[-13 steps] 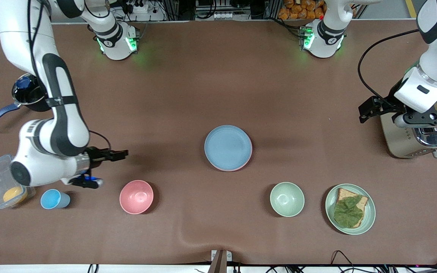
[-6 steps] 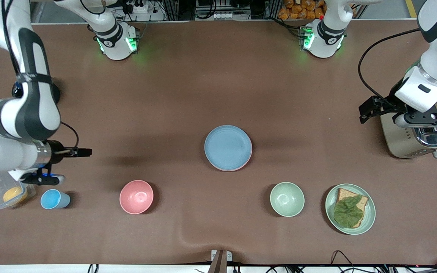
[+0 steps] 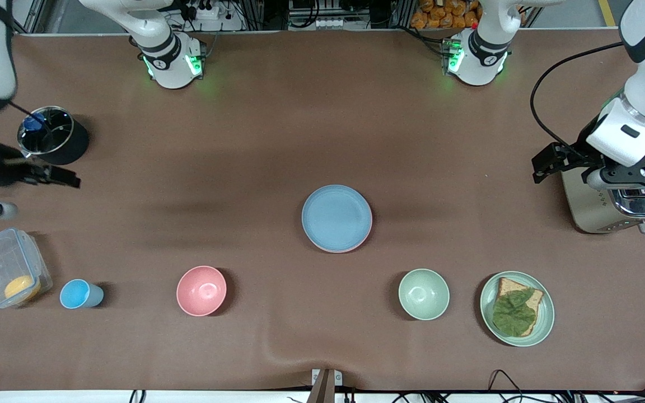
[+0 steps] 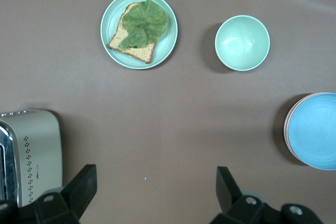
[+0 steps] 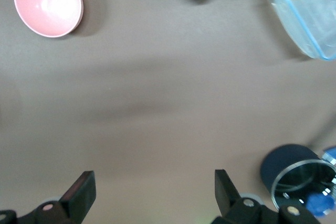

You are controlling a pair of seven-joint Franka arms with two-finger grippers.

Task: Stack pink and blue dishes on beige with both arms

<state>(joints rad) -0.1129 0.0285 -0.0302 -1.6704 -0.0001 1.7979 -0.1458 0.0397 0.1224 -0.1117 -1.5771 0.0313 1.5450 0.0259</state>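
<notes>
The light blue plate (image 3: 336, 215) lies mid-table on top of a stack. A thin rim of the pale pink plate (image 3: 338, 250) shows under it. In the left wrist view the blue plate (image 4: 316, 129) shows the same pink edge (image 4: 286, 129). No beige plate shows; it is hidden under the stack. My right gripper (image 3: 65, 179) hangs open and empty at the right arm's end of the table, beside the black pot; it also shows open in its wrist view (image 5: 153, 179). My left gripper (image 3: 545, 162) waits open and empty next to the toaster, and is open in its wrist view (image 4: 155, 178).
A pink bowl (image 3: 201, 290), a blue cup (image 3: 79, 294) and a clear lidded box (image 3: 3, 268) stand along the edge nearest the camera, with a green bowl (image 3: 424, 294) and a green plate with toast (image 3: 517, 308). A black pot (image 3: 48, 136) and a toaster (image 3: 613, 210) stand at the table's ends.
My right arm has swung away from beside the pink bowl to the table's end, by the black pot. The left arm and the plates have stayed put.
</notes>
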